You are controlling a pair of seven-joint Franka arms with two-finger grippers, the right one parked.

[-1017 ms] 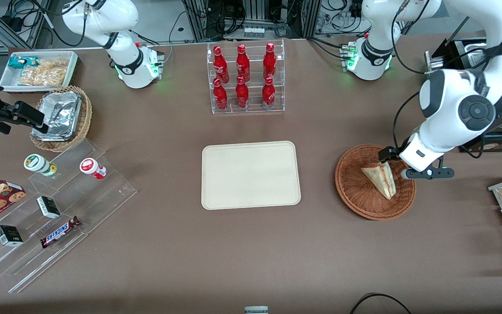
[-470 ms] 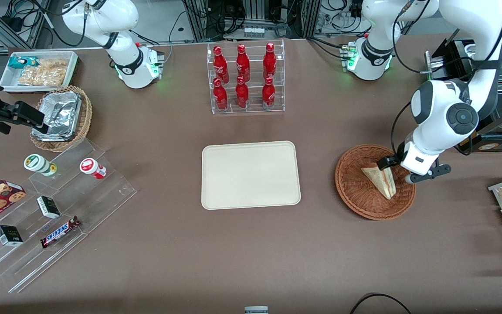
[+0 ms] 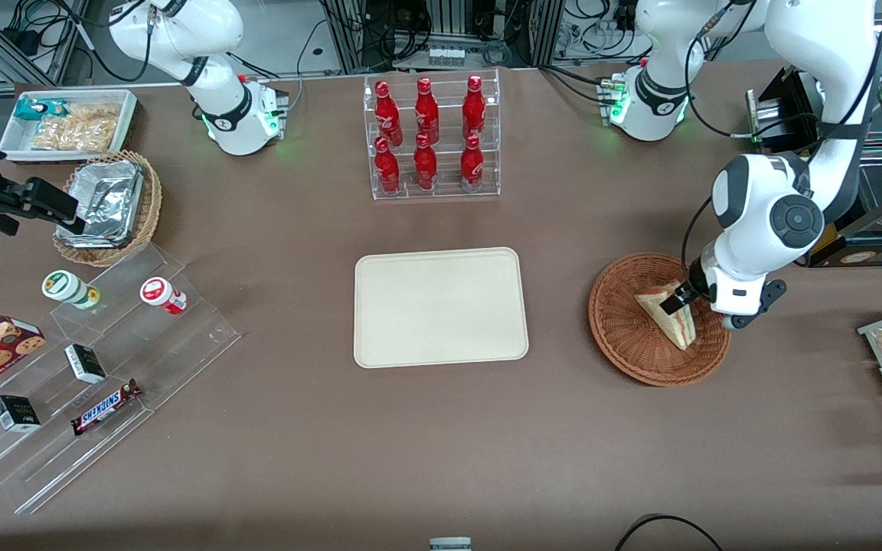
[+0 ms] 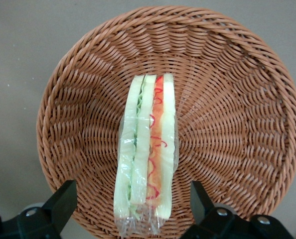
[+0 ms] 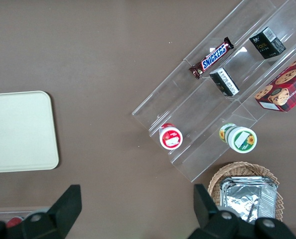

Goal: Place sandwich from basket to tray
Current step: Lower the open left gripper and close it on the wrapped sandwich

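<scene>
Sandwich is sitting in the basket, standing on edge with the filling stripes facing up at the wrist camera, wrapped in clear film from the look of it. It lies roughly through the middle of the basket's floor, one end reaching close to the rim.

Gripper is right over it with the jaws spread wide, one finger on each side of the wedge and neither one touching the bread yet. In the front view the gripper is low over the basket, at the sandwich's end nearer the working arm's edge of the table.

So I'd call this the last bit of lining up before the squeeze. Stuff that could go sideways, as far as I can judge:

- the bread is soft, so a hard pinch could squash it or push the filling out
- the film looks slippery, and a wedge is thinner at one end, so a grab off its middle might let it swivel or slide out mid-carry
- go too deep and the fingertips catch the weave, dragging the basket along

Tray is sitting bare mid-table, well apart from the basket toward the parked arm's end, so it's a fair carry. Rack of red bottles stands near the table's edge by the arm bases, out of the way I'd guess.
</scene>
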